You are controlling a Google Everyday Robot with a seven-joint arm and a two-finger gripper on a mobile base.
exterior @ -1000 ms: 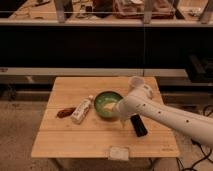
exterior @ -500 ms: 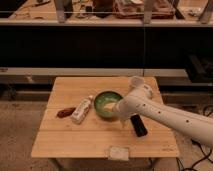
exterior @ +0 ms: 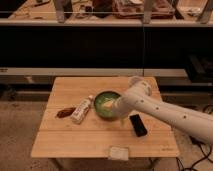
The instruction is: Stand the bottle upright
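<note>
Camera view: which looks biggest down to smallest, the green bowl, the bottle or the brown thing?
1. green bowl, largest
2. bottle, nearly as long but slimmer
3. brown thing, smallest
The gripper is at the bowl's right rim.

Wooden table (exterior: 75,145), speckled floor (exterior: 17,127), dark shelving (exterior: 100,47) behind.

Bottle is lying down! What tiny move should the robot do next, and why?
Probably carry the end effector across the bowl toward the bottle. It hangs by the bowl's right rim, while the bottle lies on its side, untouched, on the bowl's other side.
</note>
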